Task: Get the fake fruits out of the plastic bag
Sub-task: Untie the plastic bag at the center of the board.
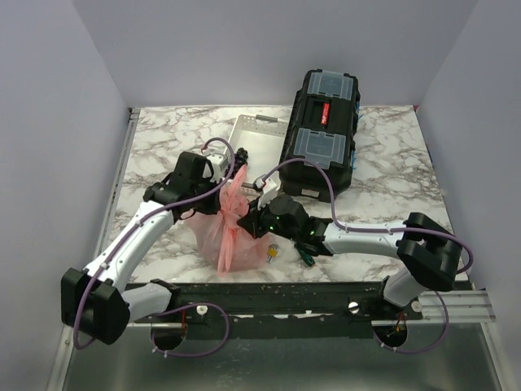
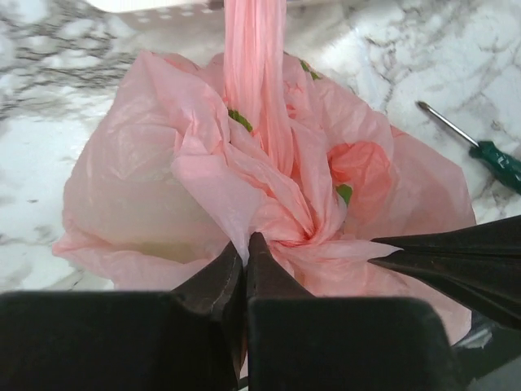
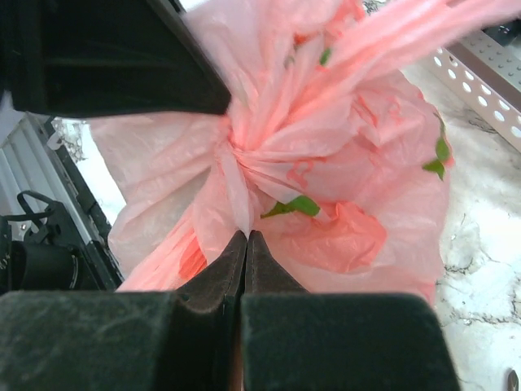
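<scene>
The plastic bag is pink, crinkly and twisted shut at the top, and it stands on the marble table near the front. My left gripper is shut on a fold of the bag beside the twisted knot. My right gripper is shut on another fold of the bag from the opposite side. In the top view the left gripper and the right gripper meet at the bag's neck. The fake fruits are inside the bag. Only a reddish patch, an orange patch and green leaves show through.
A white perforated tray lies behind the bag, next to a black toolbox. A green-handled screwdriver lies under the right arm and also shows in the left wrist view. A small yellow-blue object sits right of the bag.
</scene>
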{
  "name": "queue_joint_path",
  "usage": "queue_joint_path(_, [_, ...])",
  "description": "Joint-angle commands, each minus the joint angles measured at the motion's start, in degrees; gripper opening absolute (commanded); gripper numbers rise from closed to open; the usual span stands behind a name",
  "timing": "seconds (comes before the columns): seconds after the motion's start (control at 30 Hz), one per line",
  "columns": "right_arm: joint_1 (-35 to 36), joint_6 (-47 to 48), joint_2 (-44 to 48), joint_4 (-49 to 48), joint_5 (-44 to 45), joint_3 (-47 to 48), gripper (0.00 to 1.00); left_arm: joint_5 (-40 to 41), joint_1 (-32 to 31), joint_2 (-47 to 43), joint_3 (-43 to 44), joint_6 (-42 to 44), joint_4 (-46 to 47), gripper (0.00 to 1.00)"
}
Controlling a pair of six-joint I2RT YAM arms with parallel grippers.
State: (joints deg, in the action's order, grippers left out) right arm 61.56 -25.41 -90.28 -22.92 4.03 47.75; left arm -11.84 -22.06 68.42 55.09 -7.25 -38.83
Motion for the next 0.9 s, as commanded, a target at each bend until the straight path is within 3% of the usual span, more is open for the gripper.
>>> queue_joint_path(0.0, [0.4, 0.7, -0.3, 1.4, 1.0, -0.2, 0.01, 15.8, 0.7, -6.6, -0.1, -2.8, 2.8, 0.00])
queue_joint_path(0.1, [0.4, 0.2, 0.6, 1.1, 1.1, -2.1, 0.01, 22.2, 2.1, -10.4, -1.4, -5.1, 4.1, 0.00])
queue_joint_path(0.23, [0.4, -0.9, 2.8, 0.2, 4.0, -6.2, 0.01, 24.2, 3.6, -14.8, -3.7, -6.1, 6.9, 0.00])
queue_joint_path(0.43, [0.4, -1.3, 4.9, 2.7, 7.9, -8.0, 0.01, 19.4, 4.0, -15.0, -3.7, -5.3, 7.5, 0.00])
queue_joint_path(0.73, [0.4, 2.9, 4.8, 7.9, 3.2, 1.1, 0.37, 13.8, 4.4, -13.5, -2.8, -4.5, 7.0, 0.00])
queue_joint_path(0.87, [0.4, 4.0, 4.2, 7.9, 0.8, 4.8, 0.45, 13.5, 4.5, -13.7, -2.7, -4.6, 6.9, 0.00])
